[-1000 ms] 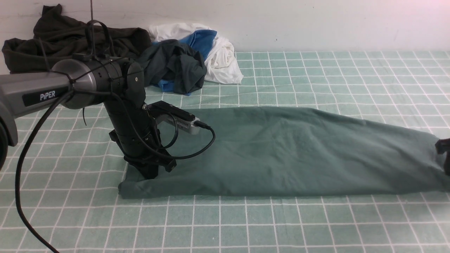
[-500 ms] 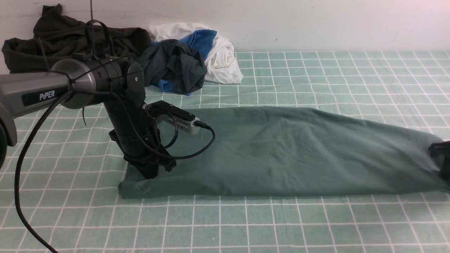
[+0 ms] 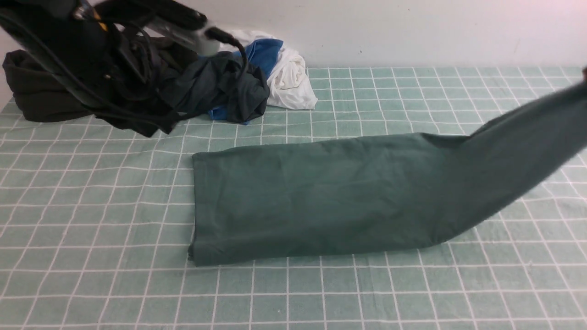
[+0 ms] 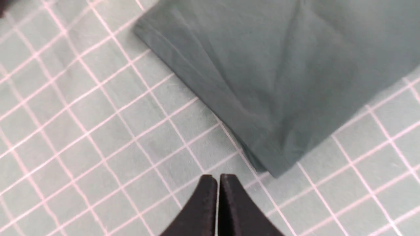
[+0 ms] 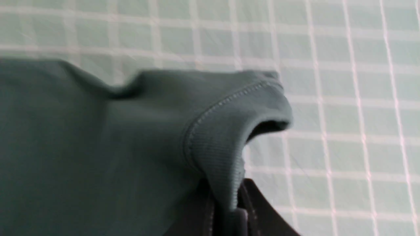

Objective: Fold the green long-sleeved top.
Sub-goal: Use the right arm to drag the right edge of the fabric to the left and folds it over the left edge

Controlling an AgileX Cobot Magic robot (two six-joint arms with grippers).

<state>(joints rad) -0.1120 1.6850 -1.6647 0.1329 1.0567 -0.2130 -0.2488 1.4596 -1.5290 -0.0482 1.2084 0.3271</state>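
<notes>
The green long-sleeved top [image 3: 312, 197] lies as a long folded strip across the checked cloth, its left end flat. Its right end rises off the cloth toward the front view's right edge. In the right wrist view my right gripper [image 5: 226, 200] is shut on the ribbed, stitched band [image 5: 216, 144] of the top [image 5: 82, 147], which hangs above the cloth. My left arm [image 3: 69, 27] is raised at the back left. In its wrist view the left gripper [image 4: 218, 177] is shut and empty, hovering over the cloth just off a corner of the top [image 4: 279, 65].
A pile of clothes sits at the back left against the wall: a blackish-brown garment [image 3: 32, 91], a dark teal-grey garment [image 3: 229, 91] and white and blue pieces [image 3: 289, 73]. The light green checked cloth [image 3: 114, 206] covers the whole table.
My left arm has come off the top's left end and risen to the back left. The right gripper has shut on the right end and lifted it; the top has slid rightward.
</notes>
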